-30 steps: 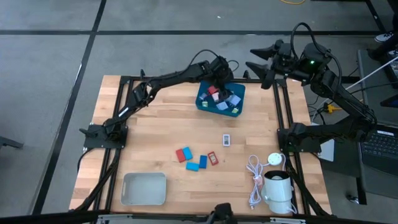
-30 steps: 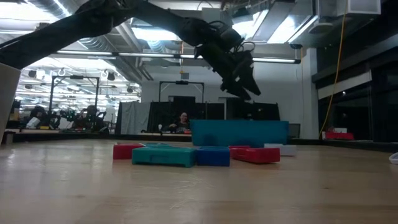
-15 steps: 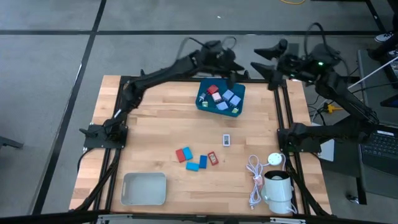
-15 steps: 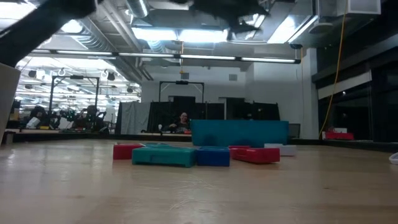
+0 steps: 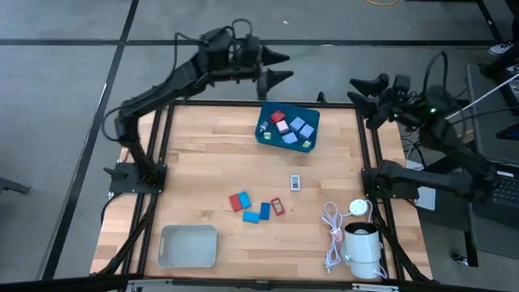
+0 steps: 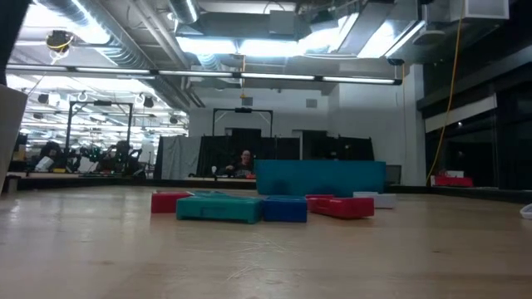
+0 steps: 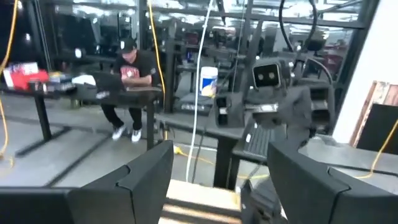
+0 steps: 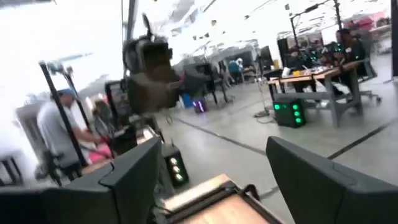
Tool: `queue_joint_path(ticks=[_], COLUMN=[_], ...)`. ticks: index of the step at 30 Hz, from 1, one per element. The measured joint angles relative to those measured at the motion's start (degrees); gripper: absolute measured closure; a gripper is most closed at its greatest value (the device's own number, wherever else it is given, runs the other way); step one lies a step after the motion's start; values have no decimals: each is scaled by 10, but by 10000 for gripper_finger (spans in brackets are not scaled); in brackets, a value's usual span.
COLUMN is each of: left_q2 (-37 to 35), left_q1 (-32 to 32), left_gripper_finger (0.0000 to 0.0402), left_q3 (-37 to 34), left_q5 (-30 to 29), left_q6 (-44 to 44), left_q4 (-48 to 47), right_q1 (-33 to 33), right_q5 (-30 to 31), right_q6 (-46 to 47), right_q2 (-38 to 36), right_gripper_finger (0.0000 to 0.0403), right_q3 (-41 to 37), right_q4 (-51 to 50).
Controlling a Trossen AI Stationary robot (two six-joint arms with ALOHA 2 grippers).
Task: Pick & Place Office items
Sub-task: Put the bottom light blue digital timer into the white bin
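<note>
Taking the teal bin (image 5: 288, 130) as the landmark: around the table's middle, well short of the bin, lie loose office items: a red piece (image 5: 238, 201), blue pieces (image 5: 253, 216), a small red one (image 5: 277, 206) and a white piece (image 5: 296, 182). In the low view these overlap in one row against the bin's wall, so their edges are hard to separate. Inside the bin sit red, lavender and blue pieces with tiny green bits at its corner.

Beyond the bin, past the table's far edge, the left gripper (image 5: 272, 67) hangs with fingers spread and nothing between them; a second ago it was down over the bin. The right gripper (image 5: 365, 91), off the bin's right, stands wide and empty.
</note>
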Motion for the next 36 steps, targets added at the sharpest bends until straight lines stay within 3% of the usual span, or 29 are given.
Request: queue_joint_path(ticks=[3, 6, 10, 15, 18, 21, 25, 29, 36], left_q2=[-62, -135, -238, -342, -380, -400, -406, -406, -418], left_q1=[-2, -8, -25, -61, -83, -95, -98, -98, -98], left_gripper_finger=[149, 149, 149, 149, 149, 149, 149, 149, 149], left_q3=[-125, -290, -514, -692, -743, -772, -781, -781, -781], left_q5=[-14, -36, -119, -222, -251, -263, -253, -231, -223], left_q6=[-28, -87, -153, -195, -201, -204, -210, -206, -174], left_q4=[65, 217, 384, 414, 414, 411, 406, 396, 349], right_q1=[6, 21, 49, 95, 116, 135, 172, 207, 273], right_q5=[0, 8, 46, 122, 183, 229, 289, 334, 332], right_q6=[47, 65, 74, 109, 134, 166, 196, 239, 393], right_q2=[-2, 21, 55, 113, 155, 216, 307, 394, 523], right_gripper_finger=[105, 105, 105, 105, 105, 105, 105, 105, 105], right_q3=[-37, -40, -41, -40, -21, 38, 130, 219, 284], right_q4=[55, 61, 54, 50, -9, -161, -317, -410, -606])
